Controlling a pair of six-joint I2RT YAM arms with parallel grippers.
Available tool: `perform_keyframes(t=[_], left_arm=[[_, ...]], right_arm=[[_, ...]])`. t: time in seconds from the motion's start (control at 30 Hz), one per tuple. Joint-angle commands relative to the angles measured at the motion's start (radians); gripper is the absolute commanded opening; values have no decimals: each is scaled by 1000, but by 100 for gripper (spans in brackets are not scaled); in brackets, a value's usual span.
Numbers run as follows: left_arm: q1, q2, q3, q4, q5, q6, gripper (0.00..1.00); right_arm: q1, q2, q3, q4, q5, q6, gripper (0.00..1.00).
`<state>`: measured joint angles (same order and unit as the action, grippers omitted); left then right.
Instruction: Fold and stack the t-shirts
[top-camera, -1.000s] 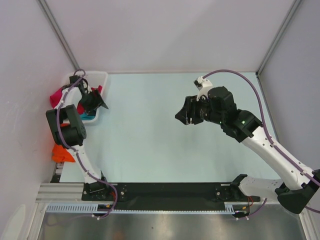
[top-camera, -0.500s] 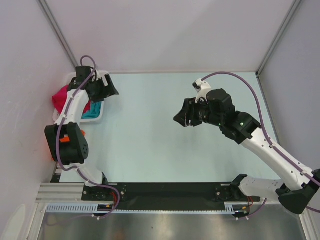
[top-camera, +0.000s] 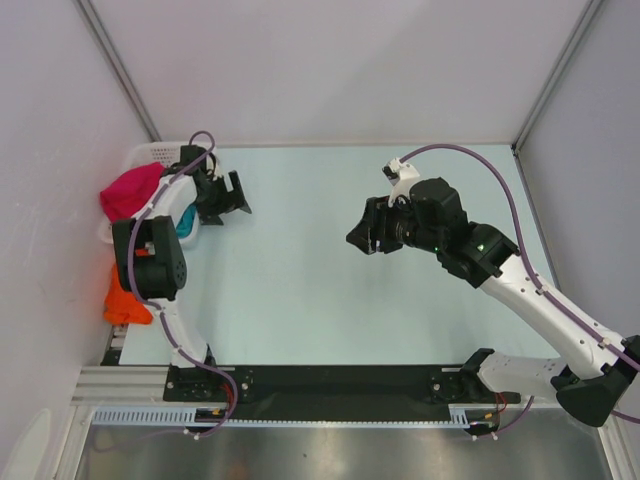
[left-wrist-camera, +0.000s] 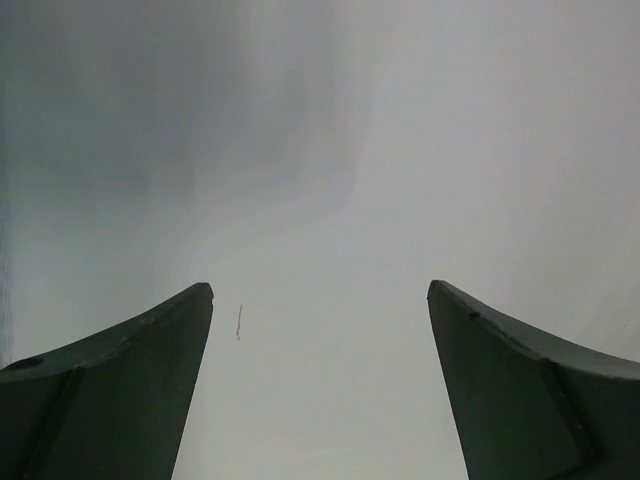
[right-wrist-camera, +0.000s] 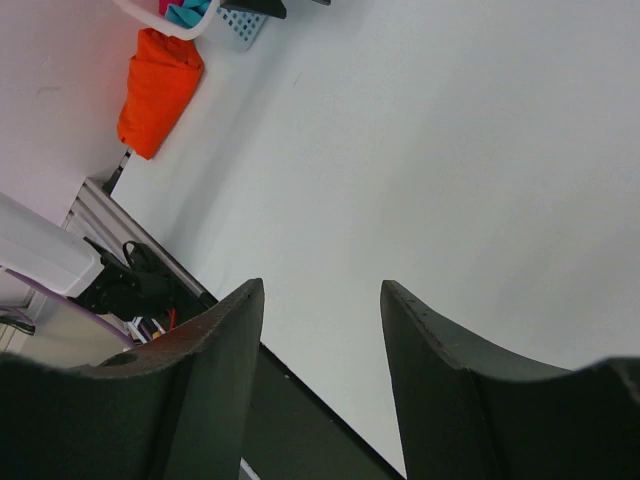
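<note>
Task under way: orange shirt folded, nothing stacked.
Red shirt (top-camera: 130, 190) and teal shirt (top-camera: 186, 220) bunched at basket (top-camera: 160, 152), upper left; orange shirt (top-camera: 125, 303) folded below it. Left gripper (top-camera: 232, 197) beside basket, jaws wide, empty; right gripper (top-camera: 365, 232) mid-frame, jaws partly apart, empty.

The pale green table (top-camera: 300, 300) is open across its middle, leaving free passage between the left claw (top-camera: 238, 196) and the right claw (top-camera: 362, 236). Along the left wall stand a white plastic lattice basket (top-camera: 158, 153) heaped with a crimson t-shirt (top-camera: 130, 190), and nearer, a folded bright orange t-shirt (top-camera: 125, 303).
</note>
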<state>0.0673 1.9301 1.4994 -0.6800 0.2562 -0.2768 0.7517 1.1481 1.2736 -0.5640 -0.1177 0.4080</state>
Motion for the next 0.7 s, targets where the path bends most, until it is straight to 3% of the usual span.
perform_keyframes(t=[0.0, 0.13, 0.37, 0.67], left_arm=[[32, 46, 44, -101, -161, -38, 95], [29, 1, 33, -54, -137, -36, 94], [17, -229, -13, 108, -32, -29, 95], [22, -344, -4, 131, -207, -47, 95]], right_arm=[[5, 1, 3, 15, 18, -20, 56], [5, 22, 3, 22, 12, -20, 56], [6, 58, 7, 47, -11, -17, 56], [9, 76, 12, 56, -20, -20, 55]])
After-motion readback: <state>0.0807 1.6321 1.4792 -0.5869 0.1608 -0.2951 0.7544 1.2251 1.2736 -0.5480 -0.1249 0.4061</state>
